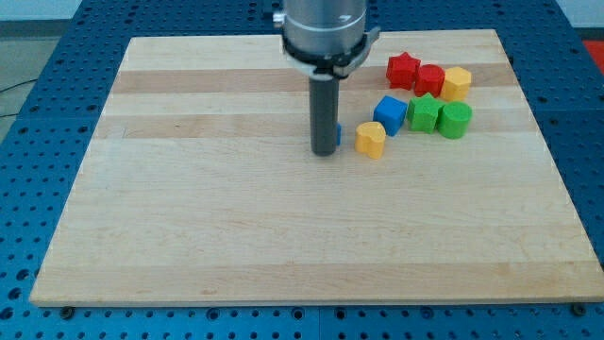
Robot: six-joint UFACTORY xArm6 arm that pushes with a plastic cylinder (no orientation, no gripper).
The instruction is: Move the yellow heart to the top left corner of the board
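Presently on record, one wooden board [283, 236] on a blue perforated table [57, 28]:

- My tip [325, 151]: lower end of a straight dark rod hanging from the arm's grey housing [325, 28]; it stands above the board's centre, just to the view's left of the yellow heart, with a narrow gap between them. It carries nothing and has no jaws to open or close; whether it touches the small blue piece behind it cannot be told.
- Yellow heart [371, 139]: right of centre, in the upper half of the board, well apart from the top left corner.
- Small blue block [338, 132]: only a sliver shows at the rod's right edge; shape not made out.
- Blue cube [390, 113]: just above and right of the heart.
- Green star [425, 112] and green cylinder [456, 120]: side by side, right of the blue cube.
- Red star [403, 71], red block [430, 79] and yellow block [457, 82]: a close row toward the view's top right.
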